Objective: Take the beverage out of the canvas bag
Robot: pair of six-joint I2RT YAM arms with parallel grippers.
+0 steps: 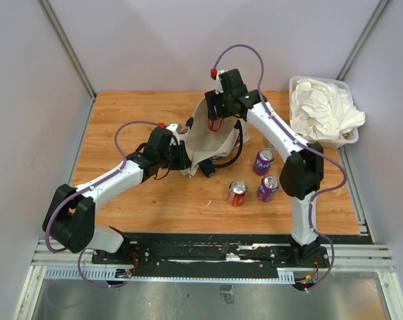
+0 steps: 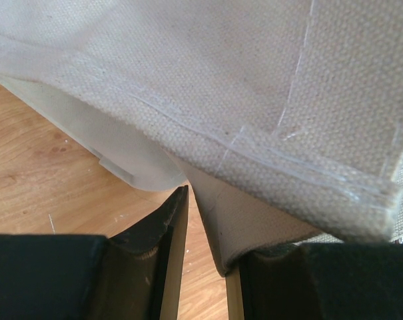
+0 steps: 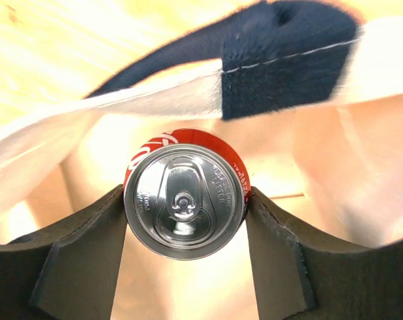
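The cream canvas bag point(image 1: 204, 143) with navy handles stands mid-table with its mouth open. My right gripper point(image 1: 215, 119) is above the mouth, shut on a red beverage can point(image 1: 215, 124). In the right wrist view the can's silver top point(image 3: 182, 199) sits between the two fingers of the gripper point(image 3: 185, 210), with the bag's inside below and a navy handle point(image 3: 288, 60) above. My left gripper point(image 1: 181, 155) is at the bag's left side. In the left wrist view it point(image 2: 211, 230) stands partly open, with a fold of the canvas point(image 2: 221, 220) against its right finger.
Three cans stand right of the bag: an orange-red one point(image 1: 237, 193) and two purple ones point(image 1: 263, 161) point(image 1: 268, 188). A clear tub of white cloths point(image 1: 324, 110) is at the back right. Walls enclose the table on three sides.
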